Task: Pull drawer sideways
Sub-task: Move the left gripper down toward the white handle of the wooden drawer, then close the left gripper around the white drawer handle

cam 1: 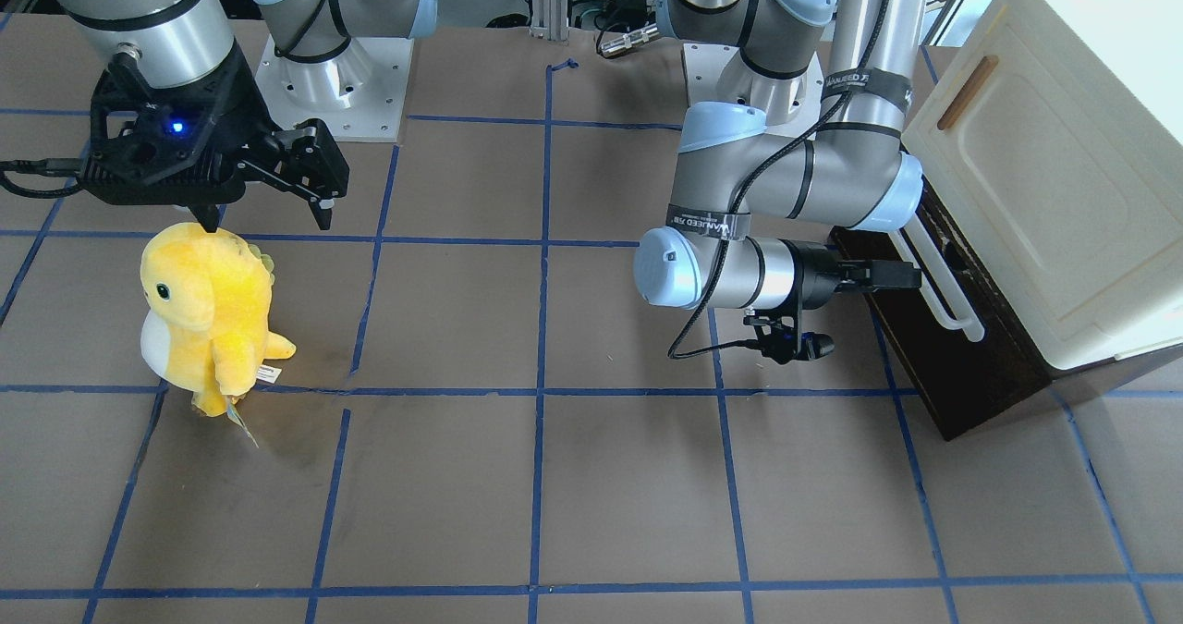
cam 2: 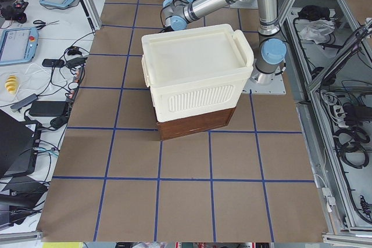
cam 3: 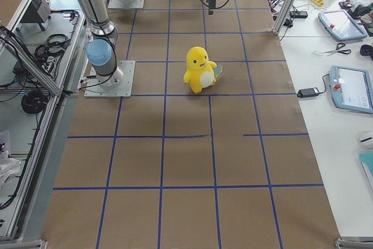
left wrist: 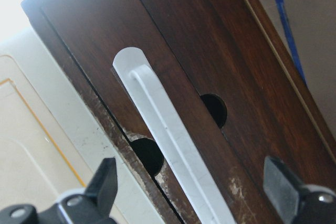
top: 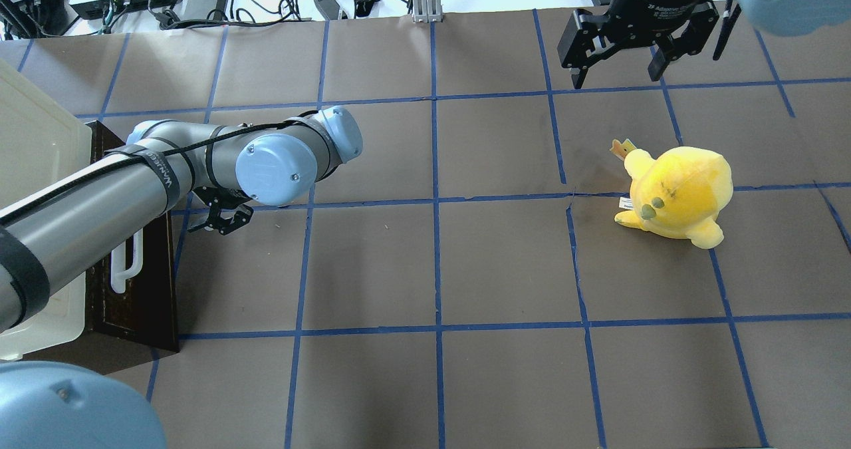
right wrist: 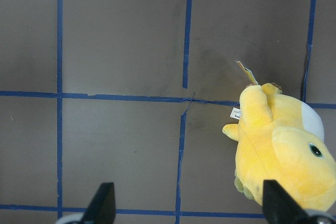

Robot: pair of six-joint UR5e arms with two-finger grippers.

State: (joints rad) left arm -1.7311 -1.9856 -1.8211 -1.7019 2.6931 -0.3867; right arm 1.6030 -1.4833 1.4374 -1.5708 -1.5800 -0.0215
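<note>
The dark-brown wooden drawer (cam 1: 961,374) sits at the bottom of the cream-white cabinet (cam 1: 1044,189), with its long white bar handle (cam 1: 947,296) facing the table's middle. In the left wrist view the drawer front (left wrist: 173,30) fills the frame and the handle (left wrist: 163,129) runs between my fingers. My left gripper (left wrist: 191,192) is open right in front of the handle, one finger on each side, and it shows at the handle from the front (cam 1: 892,277). My right gripper (top: 617,70) is open and empty, far off above the table (cam 1: 268,213).
A yellow plush toy (top: 678,193) stands under and beside my right gripper, also in the right wrist view (right wrist: 283,150). The cabinet (top: 33,163) stands at the table's left end. Blue tape lines grid the brown table (top: 432,263).
</note>
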